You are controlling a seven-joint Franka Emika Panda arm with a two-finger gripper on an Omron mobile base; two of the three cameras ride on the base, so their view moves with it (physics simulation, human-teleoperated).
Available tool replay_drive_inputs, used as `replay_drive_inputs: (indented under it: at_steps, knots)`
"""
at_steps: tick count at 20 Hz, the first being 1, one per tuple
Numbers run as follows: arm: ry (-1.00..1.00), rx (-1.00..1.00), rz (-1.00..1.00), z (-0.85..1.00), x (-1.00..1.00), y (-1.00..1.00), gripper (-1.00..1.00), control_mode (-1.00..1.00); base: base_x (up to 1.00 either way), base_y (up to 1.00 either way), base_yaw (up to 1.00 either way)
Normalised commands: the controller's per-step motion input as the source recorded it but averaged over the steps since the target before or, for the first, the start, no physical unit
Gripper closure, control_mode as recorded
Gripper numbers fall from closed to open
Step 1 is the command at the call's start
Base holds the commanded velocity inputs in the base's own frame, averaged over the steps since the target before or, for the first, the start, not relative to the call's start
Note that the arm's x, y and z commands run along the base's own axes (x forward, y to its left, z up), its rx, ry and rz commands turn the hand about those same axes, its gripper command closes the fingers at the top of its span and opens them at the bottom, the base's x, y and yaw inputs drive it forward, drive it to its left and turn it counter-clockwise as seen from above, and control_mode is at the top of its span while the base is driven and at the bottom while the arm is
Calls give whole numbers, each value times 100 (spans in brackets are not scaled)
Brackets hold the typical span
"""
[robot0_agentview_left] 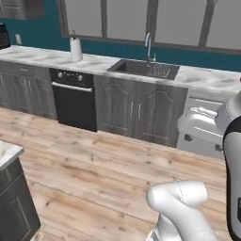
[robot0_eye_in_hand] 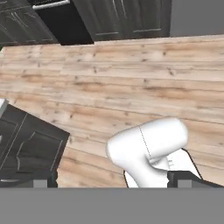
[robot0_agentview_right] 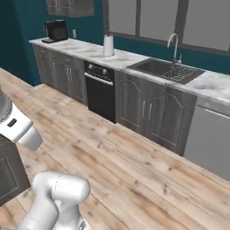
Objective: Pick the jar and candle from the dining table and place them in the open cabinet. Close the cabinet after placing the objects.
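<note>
Nearest the lens in hand view: the jaws [robot0_eye_in_hand: 113,181], tips spread wide, nothing between them. They point down at the wood plank floor [robot0_eye_in_hand: 131,87].

Largest thing near them: the dining table [robot0_eye_in_hand: 26,144]. Its dark grey panelled base sits just left of the jaws in hand view, and a sliver of pale top shows at its upper corner. Left base view has the same corner, marble surface edge [robot0_agentview_left: 7,153] over a dark panel, low at the left.

Well beyond the jaws, across the floor: a long run of dark arched-panel base cabinets [robot0_agentview_right: 152,112] under a marble counter [robot0_agentview_right: 90,50]. Black oven [robot0_agentview_left: 74,99] set into that run, sink [robot0_agentview_left: 143,69] with a tall faucet [robot0_agentview_right: 173,45] to its side, pale dishwasher front [robot0_agentview_right: 209,143] past the sink.

Smaller items on that counter: white paper towel roll [robot0_agentview_right: 108,45], black toaster-like appliance [robot0_agentview_right: 55,30] at the far end.

Can't tell where the jar or candle lie; the visible bit of table surface is too small to show.
</note>
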Motion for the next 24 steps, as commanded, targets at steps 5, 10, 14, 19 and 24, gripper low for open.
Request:
replay_drive_inputs:
  at_steps: [5, 10, 14, 19, 24]
  knots:
    - [0, 0, 0, 0, 0, 0, -100, 100, 86, 17, 47]
    - [0, 0, 0, 0, 0, 0, -100, 100, 58, 1, 21]
    - [0, 0, 0, 0, 0, 0, -100, 100, 14, 1, 22]
    - [0, 0, 0, 0, 0, 0, -100, 100, 32, 11, 48]
    - [0, 0, 0, 0, 0, 0, -100, 100, 38, 35, 63]
